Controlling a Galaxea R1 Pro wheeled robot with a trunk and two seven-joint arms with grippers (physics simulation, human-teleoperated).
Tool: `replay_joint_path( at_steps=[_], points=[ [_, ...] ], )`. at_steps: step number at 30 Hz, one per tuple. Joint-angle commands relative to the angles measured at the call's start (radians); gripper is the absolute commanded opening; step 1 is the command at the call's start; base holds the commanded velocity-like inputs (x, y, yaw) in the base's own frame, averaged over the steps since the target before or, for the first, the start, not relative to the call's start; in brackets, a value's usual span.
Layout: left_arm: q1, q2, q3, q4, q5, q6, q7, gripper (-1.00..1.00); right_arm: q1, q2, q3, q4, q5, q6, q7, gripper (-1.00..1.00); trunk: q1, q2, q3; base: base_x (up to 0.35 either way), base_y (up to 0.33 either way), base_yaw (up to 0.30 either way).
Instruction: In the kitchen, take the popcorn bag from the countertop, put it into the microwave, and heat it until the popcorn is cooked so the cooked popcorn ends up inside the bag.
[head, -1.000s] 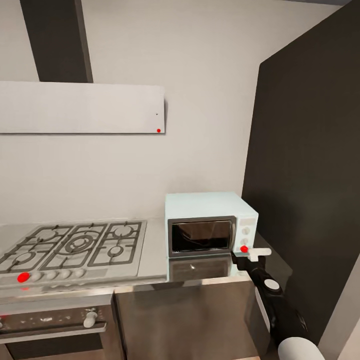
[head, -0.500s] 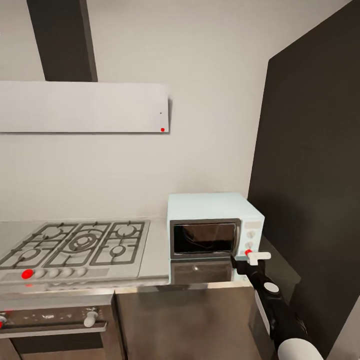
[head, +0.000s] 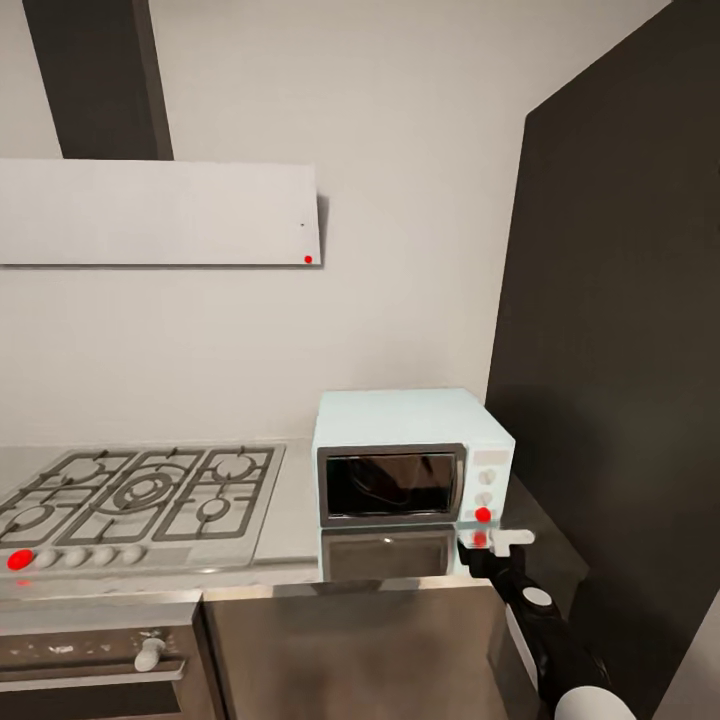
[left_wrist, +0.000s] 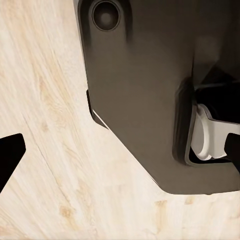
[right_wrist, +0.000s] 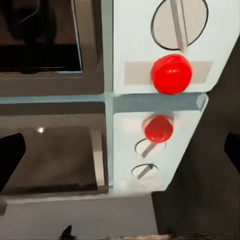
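The microwave (head: 412, 457) sits on the grey countertop (head: 290, 520), at the right end, next to a tall dark cabinet (head: 620, 350). Its dark glass door (head: 392, 484) is closed. On its right side panel there are two knobs and a small round red light (head: 483, 514) at the bottom. The shiny countertop mirrors the microwave's front.

The right gripper (head: 497, 542) is just in front of the microwave's lower right corner, close to the red light. The right arm (head: 545, 625) comes up from the near right. In the right wrist view the red light (right_wrist: 171, 74) is big and very close, with a knob (right_wrist: 179, 22) beside it, and the two dark fingertips (right_wrist: 10, 152) sit far apart at the edges, so the claw is spread wide and holds nothing.

To the left of the microwave is the gas hob (head: 140, 495), with a white range hood (head: 160, 212) on the wall above it. A dark oven (head: 95, 655) sits under the hob.

The left wrist view shows a pale wooden floor (left_wrist: 50, 165) and a dark part of the robot (left_wrist: 150, 85). Two dark fingertips show far apart at the edges; the left claw is spread wide.
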Motion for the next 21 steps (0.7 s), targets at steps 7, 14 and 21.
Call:
replay_joint_path(
  at_steps=[7, 14, 21],
  points=[
    [0.000, 0.000, -0.008, -0.002, 0.001, 0.006, -0.004, 1.00, -0.001, -0.002, -0.014, 0.036, 0.010, -0.058, 0.008, 1.00, 0.000, -0.001, 0.000, 0.000, 0.000, 0.000],
    [0.000, 0.000, -0.008, -0.002, 0.001, 0.006, -0.004, 1.00, -0.001, -0.004, -0.101, 0.038, 0.011, -0.108, 0.007, 1.00, 0.000, -0.001, 0.000, 0.000, 0.000, 0.000],
    [0.000, 0.000, -0.008, -0.002, 0.001, 0.006, -0.004, 1.00, -0.001, -0.006, -0.116, 0.040, 0.011, -0.111, 0.008, 1.00, 0.000, -0.001, 0.000, 0.015, -0.012, 0.000]
  ],
)
